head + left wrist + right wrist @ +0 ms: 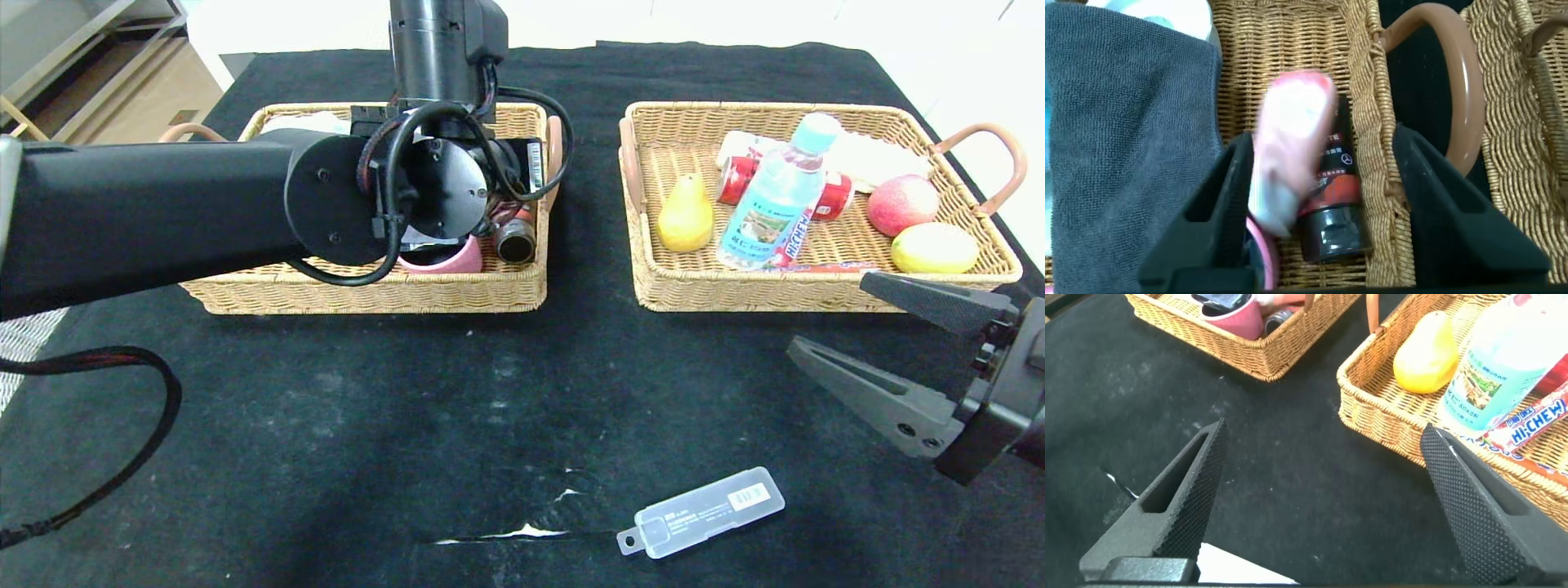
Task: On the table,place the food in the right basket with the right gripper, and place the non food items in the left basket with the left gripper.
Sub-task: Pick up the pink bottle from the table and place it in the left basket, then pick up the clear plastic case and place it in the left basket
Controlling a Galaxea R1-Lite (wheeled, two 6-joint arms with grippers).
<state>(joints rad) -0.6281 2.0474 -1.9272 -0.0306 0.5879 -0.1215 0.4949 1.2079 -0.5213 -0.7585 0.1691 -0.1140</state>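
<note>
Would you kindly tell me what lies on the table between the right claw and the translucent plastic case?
Nothing: in the head view only bare black cloth separates the right claw from the translucent plastic case.

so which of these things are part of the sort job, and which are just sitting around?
In the job:
- plastic case, on the table
- pink tube, between the left gripper fingers over the left basket
- grey towel, in that basket
- pear, water bottle, in the right basket
- right gripper, open

Lying about:
- shelving beyond the table
</note>
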